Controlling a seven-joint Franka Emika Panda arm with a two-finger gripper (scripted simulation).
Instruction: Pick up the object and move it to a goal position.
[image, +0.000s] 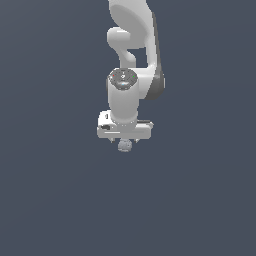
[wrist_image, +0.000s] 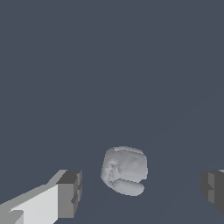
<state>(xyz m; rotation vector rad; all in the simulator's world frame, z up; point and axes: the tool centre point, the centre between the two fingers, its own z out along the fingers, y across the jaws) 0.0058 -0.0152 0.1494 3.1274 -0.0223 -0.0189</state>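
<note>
A flat dark slate-blue surface (image: 50, 200) — plain, featureless — fills both views.

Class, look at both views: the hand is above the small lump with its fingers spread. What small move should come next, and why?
Probably a short descent, then closing. In the wrist view the object lies between the two fingers, with clear gaps on both sides, so the hand is open and roughly centred. In the exterior view the object sits just beneath the hand; whether the fingertips already reach its level cannot be told.
</note>
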